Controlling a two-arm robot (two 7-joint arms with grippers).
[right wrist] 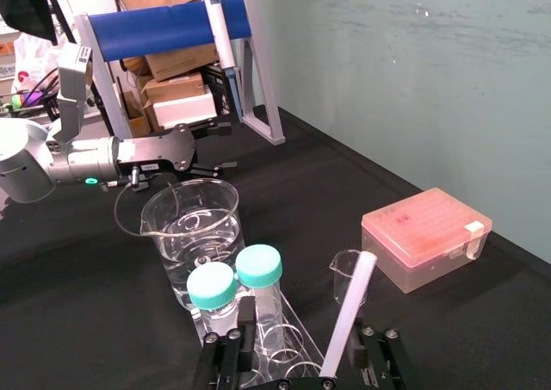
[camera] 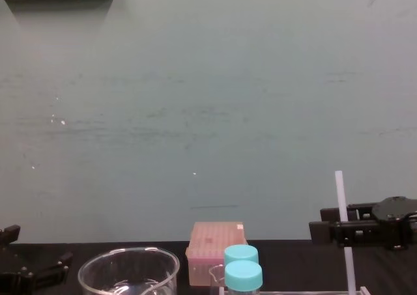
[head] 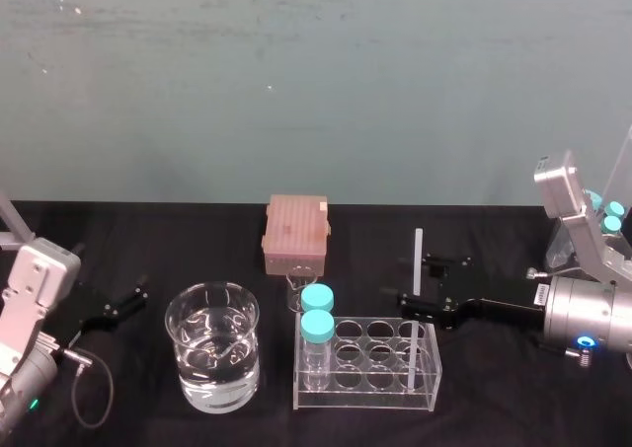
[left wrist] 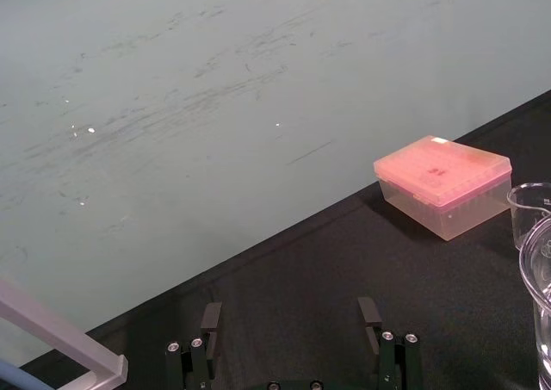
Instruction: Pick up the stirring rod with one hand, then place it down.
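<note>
From the head view you see the stirring rod (head: 417, 245) standing nearly upright in the right end of the clear rack (head: 367, 400). Its top is well above the two blue-capped bottles (head: 317, 314) at the rack's left end. Your right gripper (head: 413, 280) reaches in from the right partway up the rod, fingers spread with the rod between them. Your left gripper (head: 120, 307) sits low on the left over the black table (head: 494, 408), apart from the water-filled beaker (head: 212, 353). A pink box (head: 294, 232) lies behind the rack. In the left wrist view the left gripper's fingers are wide apart, with nothing but bare table between them. In the right wrist view the right gripper's fingers are also wide apart. The rod runs just beside one finger, and you cannot tell whether it touches it. The other finger is clearly off the rod, so nothing is clamped. In the chest view the rod rises upright past the right gripper, its top above the fingers and its lower part going down toward the rack, to the right of the bottles.
</note>
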